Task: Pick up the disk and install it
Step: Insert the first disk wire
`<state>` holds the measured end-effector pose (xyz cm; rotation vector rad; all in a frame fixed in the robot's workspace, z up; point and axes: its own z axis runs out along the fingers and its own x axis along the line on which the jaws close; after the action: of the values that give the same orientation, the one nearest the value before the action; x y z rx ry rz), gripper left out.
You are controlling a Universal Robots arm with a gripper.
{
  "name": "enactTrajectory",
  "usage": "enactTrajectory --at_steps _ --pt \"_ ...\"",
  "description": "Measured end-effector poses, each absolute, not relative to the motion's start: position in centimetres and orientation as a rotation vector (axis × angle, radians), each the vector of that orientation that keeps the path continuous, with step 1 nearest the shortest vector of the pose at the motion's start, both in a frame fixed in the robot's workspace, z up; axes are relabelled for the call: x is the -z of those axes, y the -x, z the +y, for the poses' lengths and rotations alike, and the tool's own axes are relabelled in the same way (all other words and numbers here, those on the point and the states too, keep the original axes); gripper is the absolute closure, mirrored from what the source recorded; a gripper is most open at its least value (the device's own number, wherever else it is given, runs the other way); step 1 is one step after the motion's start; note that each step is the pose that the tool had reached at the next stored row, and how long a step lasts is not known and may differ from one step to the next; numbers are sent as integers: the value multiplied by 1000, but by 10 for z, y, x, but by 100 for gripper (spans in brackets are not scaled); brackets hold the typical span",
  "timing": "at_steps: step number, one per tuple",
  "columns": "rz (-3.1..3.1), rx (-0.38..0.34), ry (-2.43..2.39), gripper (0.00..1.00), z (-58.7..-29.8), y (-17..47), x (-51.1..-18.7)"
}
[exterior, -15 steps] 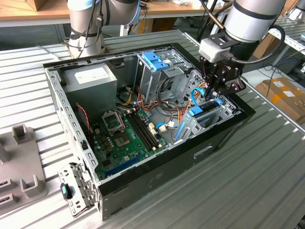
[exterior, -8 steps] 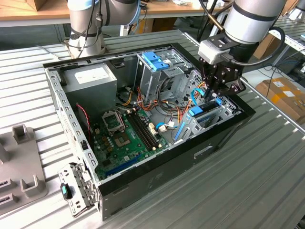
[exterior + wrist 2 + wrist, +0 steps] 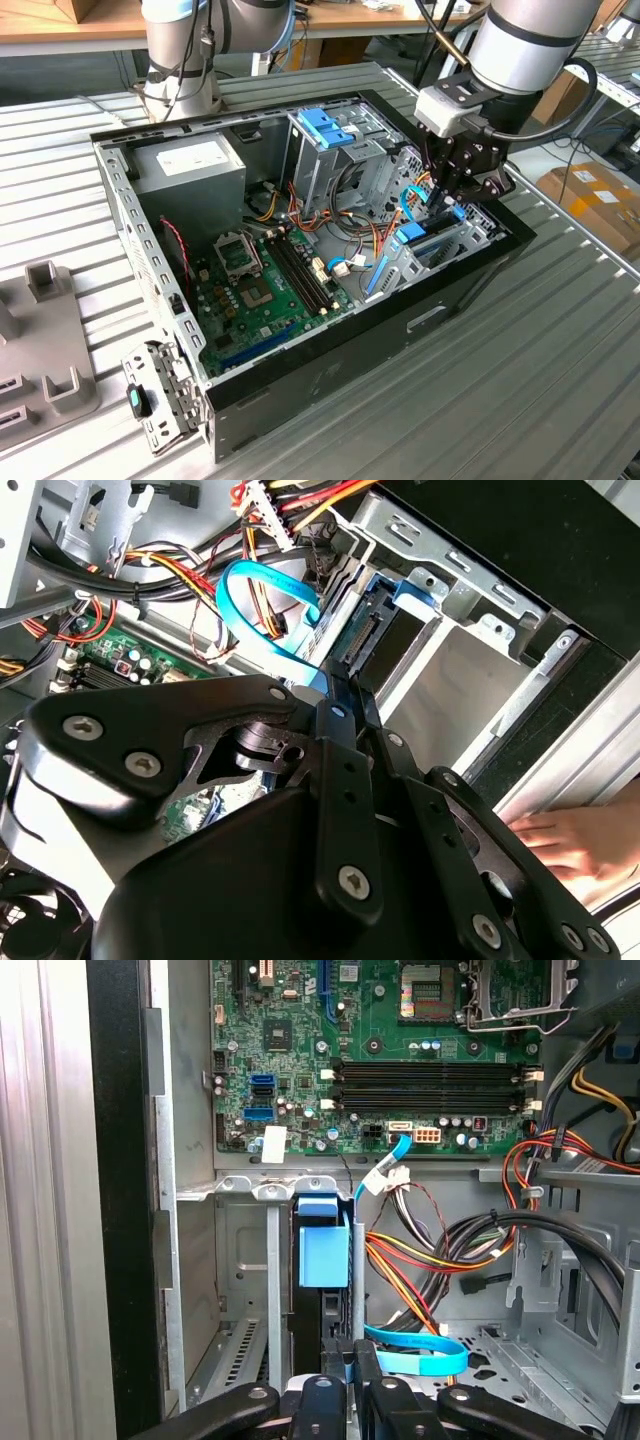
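The disk (image 3: 323, 1245) stands on edge in a slot of the metal drive bay (image 3: 245, 1260) at the front corner of the open computer case (image 3: 300, 370). Its blue rail end faces up, and in the second wrist view its dark body (image 3: 375, 630) runs down into the bay. In the exterior view the disk (image 3: 413, 236) is the dark block between two blue ends just under my gripper (image 3: 445, 205). My gripper (image 3: 350, 1360) is shut, its narrow fingertips (image 3: 352, 705) together at the disk's upper edge. Whether they press on it I cannot tell.
A blue flat cable (image 3: 415, 1355) loops beside the fingertips, among red, yellow and black wire bundles (image 3: 440, 1250). The motherboard (image 3: 260, 290), a grey box with a white sticker (image 3: 195, 165) and a blue latch on a metal cage (image 3: 325, 125) lie inside the case. A person's hand (image 3: 570, 840) rests outside the case wall.
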<state>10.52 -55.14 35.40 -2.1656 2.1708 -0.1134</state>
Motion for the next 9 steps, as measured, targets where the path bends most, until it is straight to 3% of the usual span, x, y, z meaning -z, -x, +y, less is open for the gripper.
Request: enactTrajectory --at_steps 9 --pt "2170 115 2165 84 -551 -104 -354"
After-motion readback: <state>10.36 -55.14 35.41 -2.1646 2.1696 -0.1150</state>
